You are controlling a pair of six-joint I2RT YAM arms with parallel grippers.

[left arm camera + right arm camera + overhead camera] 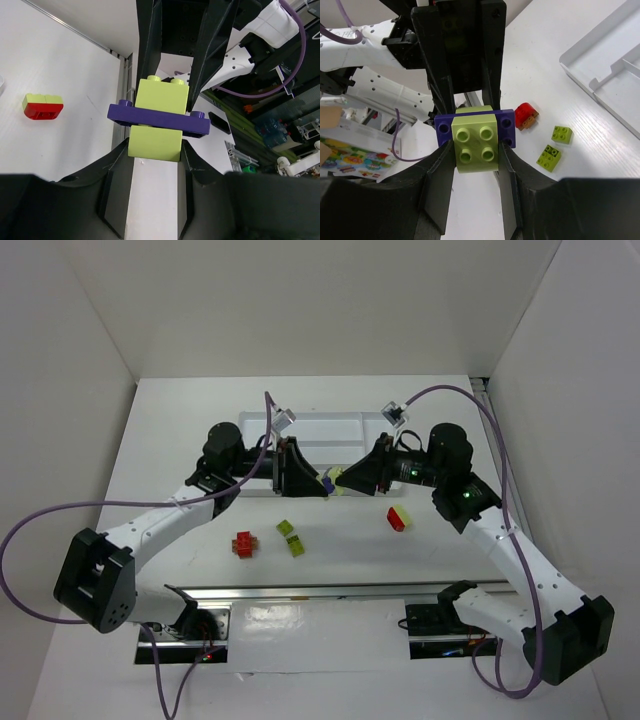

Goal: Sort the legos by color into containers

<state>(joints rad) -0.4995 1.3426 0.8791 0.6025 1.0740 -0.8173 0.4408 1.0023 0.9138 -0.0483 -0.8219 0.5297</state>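
Left hand point(154, 150) and right hand point(476, 152) both clamped on one lime-and-purple lego stack point(332, 481), just before the tray point(335, 426).

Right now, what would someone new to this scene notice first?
A yellow-green and purple lego stack is held where the two arms meet, just in front of the white tray, both sets of jaws clamped on it from opposite sides. Loose on the table nearer the bases lie a red-and-yellow-green piece, a red-and-orange piece and two yellow-green bricks.
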